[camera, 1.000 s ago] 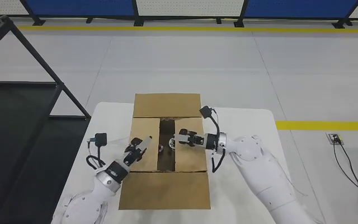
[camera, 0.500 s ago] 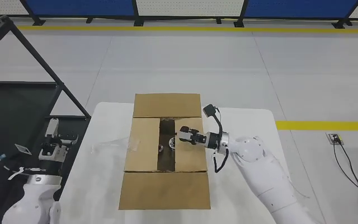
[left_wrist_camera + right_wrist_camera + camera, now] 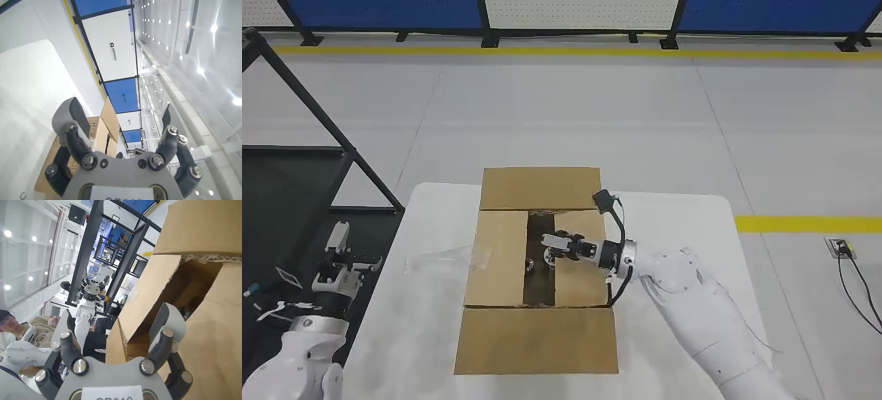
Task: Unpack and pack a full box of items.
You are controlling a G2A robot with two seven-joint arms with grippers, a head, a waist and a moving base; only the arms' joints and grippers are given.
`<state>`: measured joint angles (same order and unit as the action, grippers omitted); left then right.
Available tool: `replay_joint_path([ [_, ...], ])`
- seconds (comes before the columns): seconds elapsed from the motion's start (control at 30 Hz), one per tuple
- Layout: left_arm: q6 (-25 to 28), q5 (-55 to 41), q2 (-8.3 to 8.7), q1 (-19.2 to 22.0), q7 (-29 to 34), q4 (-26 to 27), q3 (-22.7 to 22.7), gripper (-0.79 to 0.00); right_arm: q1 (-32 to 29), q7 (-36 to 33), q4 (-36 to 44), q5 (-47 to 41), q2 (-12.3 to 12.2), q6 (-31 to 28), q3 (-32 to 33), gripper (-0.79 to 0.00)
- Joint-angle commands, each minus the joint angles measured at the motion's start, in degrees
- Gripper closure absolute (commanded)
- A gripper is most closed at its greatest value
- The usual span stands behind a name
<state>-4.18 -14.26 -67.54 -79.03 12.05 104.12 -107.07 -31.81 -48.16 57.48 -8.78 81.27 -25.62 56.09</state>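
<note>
The cardboard box (image 3: 539,330) sits mid-table (image 3: 682,220), its outer flaps folded out flat towards the far and near edges. Its two inner flaps lie nearly shut, with a dark slot between them. The right hand (image 3: 554,245) (image 3: 115,313) is at that slot near its far end, by the edge of the right-side flap, fingers spread wide and holding nothing. A small dark item (image 3: 184,311) shows inside, too hidden to identify. The left hand (image 3: 338,248) (image 3: 121,108) is raised beyond the table's left edge, wide and empty.
</note>
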Motion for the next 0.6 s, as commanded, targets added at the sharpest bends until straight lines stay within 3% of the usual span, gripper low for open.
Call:
replay_joint_path([
  [0.0, -2.78, 1.59, 0.03, 0.92, -0.35, -0.55, 1.53, -0.785, 1.50, -0.19, -2.39, -1.82, 0.78, 0.41, -1.47, -0.785],
  [0.2, -6.55, 5.56, 0.33, 1.29, 2.81, -3.60, 4.10, -0.785, 5.81, -0.40, -10.75, -4.38, 3.15, 0.60, -5.33, -0.760],
  [0.27, -7.23, 5.24, 0.28, 1.49, 2.89, -4.70, 4.74, -0.785, 6.86, -2.01, -13.10, -6.40, 3.91, 0.12, -6.18, -0.579],
  [0.37, -7.70, 4.59, 0.18, 2.07, 2.57, -5.81, 5.53, -0.785, 8.26, -2.46, -16.20, -7.50, 5.06, -0.69, -7.56, -0.413],
  [0.57, -8.05, 5.13, 0.18, 2.49, 2.97, -6.42, 6.75, -0.785, 10.60, -0.99, -21.18, -6.46, 7.15, -0.48, -10.35, -0.372],
])
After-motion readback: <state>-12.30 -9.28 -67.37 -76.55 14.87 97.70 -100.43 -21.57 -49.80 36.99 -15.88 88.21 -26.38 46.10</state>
